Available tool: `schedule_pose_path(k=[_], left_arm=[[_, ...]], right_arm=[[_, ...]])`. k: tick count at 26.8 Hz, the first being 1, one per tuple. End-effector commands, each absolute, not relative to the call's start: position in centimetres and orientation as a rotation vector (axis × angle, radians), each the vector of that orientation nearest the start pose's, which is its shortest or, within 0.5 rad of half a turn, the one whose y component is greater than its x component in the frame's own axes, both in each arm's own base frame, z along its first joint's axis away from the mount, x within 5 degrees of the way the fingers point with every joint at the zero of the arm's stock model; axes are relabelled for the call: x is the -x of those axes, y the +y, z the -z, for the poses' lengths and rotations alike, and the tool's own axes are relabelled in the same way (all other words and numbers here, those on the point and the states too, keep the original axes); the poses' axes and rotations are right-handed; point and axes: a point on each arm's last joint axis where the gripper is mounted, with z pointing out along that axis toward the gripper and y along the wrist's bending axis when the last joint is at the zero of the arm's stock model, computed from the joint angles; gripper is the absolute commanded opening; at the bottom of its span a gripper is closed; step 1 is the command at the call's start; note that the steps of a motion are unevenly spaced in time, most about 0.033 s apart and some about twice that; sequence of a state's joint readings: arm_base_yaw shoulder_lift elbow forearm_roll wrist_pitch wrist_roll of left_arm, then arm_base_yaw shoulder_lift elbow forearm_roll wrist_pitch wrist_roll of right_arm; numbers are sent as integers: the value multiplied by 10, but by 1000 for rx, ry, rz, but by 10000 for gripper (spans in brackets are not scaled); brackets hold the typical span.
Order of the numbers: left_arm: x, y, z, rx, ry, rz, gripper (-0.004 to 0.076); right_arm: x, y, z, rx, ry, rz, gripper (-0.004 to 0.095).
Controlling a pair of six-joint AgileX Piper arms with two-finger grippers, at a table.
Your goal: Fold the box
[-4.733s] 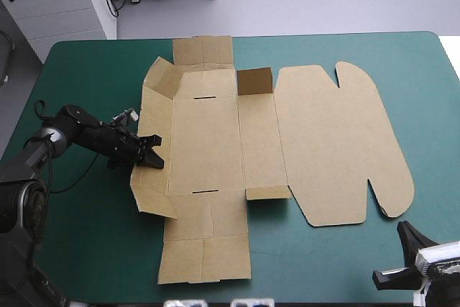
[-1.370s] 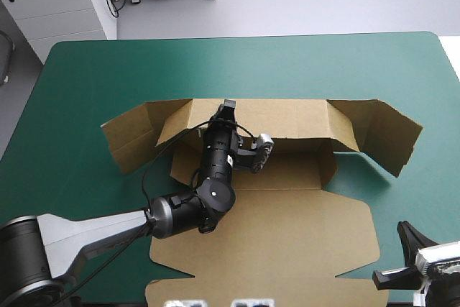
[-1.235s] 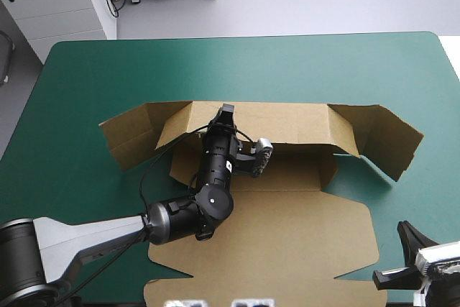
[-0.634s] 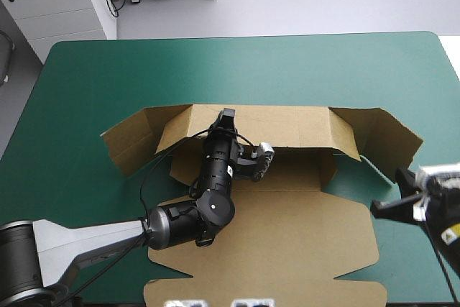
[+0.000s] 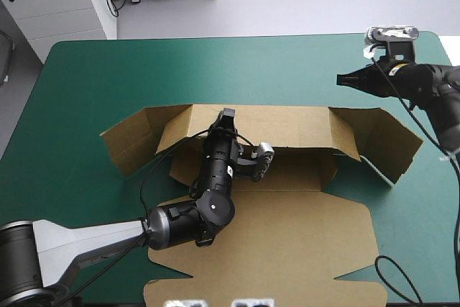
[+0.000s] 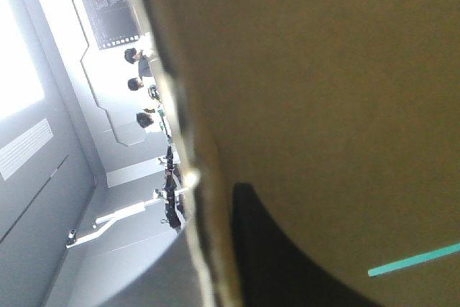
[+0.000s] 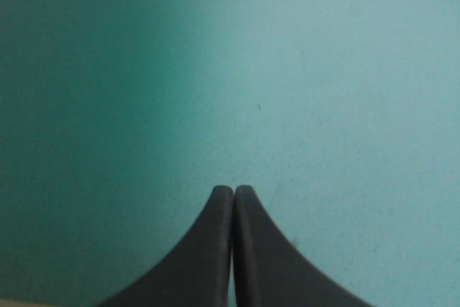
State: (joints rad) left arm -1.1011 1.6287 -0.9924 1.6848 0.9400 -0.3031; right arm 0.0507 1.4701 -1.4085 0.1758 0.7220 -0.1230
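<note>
Plain, unprinted brown box point(image 5: 287, 242) on a uniform teal-green table cover point(image 5: 108, 70), with the black fingers point(image 7: 212, 264) of the right gripper point(image 7: 233, 190) and the black left gripper point(image 5: 226, 113).

Bright even light; the box point(image 5: 287, 235) casts soft shadows on the teal-green cover point(image 5: 108, 70)

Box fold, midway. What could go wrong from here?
1. Only the left gripper holds up the far wall of the box; if its jaws slip, the wall could drop flat.
2. The right gripper, jaws shut, hangs over the teal-green cover beyond the box; coming in, it might knock the splayed right flap.
</note>
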Motion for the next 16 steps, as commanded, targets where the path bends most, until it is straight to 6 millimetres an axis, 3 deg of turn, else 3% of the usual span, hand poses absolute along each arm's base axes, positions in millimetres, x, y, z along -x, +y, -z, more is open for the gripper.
schedule_pose_path(k=[1, 3, 9, 13, 16], left_arm=[[-212, -260, -283, -1560, 1137, -1123, -8], [-212, -260, -283, -1560, 1137, -1123, -8], [-212, -260, -283, -1560, 1137, -1123, -8], [-212, -259, -283, -1559, 1138, -1125, -8], [-212, -259, -283, -1553, 1142, -1134, -8]], right_arm=[[-343, 32, -380, 133, 2364, -207, -19], [-348, 34, -369, 154, 2502, -237, -19], [-331, 35, -359, 224, 2726, -260, -19], [-324, 34, -363, 204, 2722, -249, -19], [-313, 34, -377, 188, 2678, -264, -19]])
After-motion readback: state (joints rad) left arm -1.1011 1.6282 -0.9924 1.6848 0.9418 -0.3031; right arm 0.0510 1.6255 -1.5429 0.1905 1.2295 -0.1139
